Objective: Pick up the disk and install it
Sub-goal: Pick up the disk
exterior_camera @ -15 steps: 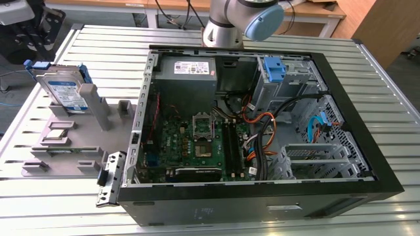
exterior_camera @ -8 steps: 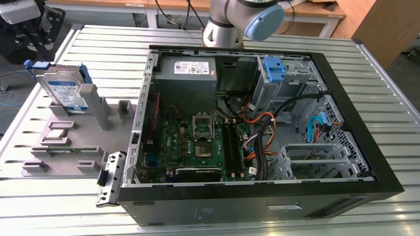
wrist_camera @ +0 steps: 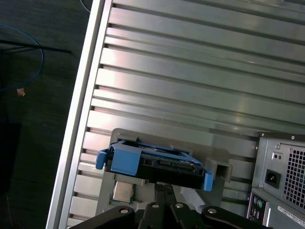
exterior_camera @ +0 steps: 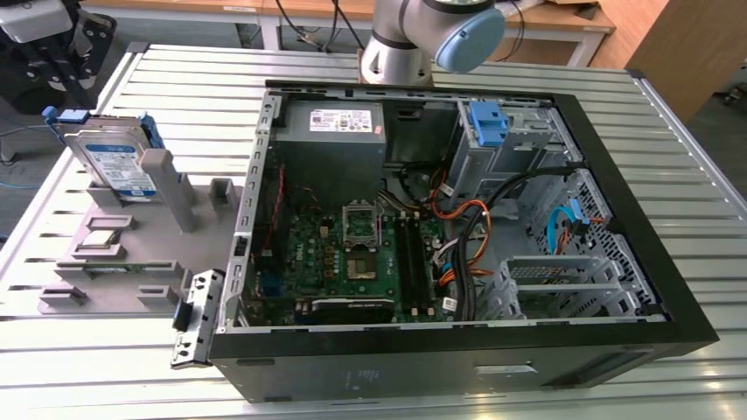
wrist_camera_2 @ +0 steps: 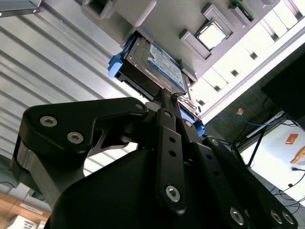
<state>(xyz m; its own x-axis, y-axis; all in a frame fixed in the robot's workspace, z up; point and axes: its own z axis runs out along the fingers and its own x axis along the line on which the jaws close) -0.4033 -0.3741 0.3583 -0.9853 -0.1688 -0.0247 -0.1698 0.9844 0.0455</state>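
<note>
— Fingers (wrist_camera_2: 164, 124) first: how are they seen?
— Pressed together at the tips in both wrist views, with nothing held between them. The gripper (wrist_camera_2: 167, 97) (wrist_camera: 164, 187) is held close to the disk's upper edge; whether it is touched cannot be told.

— Where is the disk (exterior_camera: 114, 166) found?
— At the exterior view's left, in the upper left part of the frame. It is stood on edge in a grey fixture (exterior_camera: 129, 236), its blue-and-white label turned outward and its blue caddy seen at top and sides. In both wrist views the disk (wrist_camera_2: 157, 62) (wrist_camera: 152, 164) is seen lying just beyond the fingertips.

— What else is held by that fixture?
— A processor chip (exterior_camera: 100, 238) is laid flat below the disk.

— And further right?
— An open computer case (exterior_camera: 467, 350) is laid on its side on the slatted metal table (exterior_camera: 198, 70). Inside it, a green motherboard (exterior_camera: 350, 254) is seen at lower centre, a grey power supply (exterior_camera: 332, 131) above it, and a blue bracket (exterior_camera: 487, 122) at upper right. The arm's base (exterior_camera: 421, 35) is mounted behind the case.
</note>
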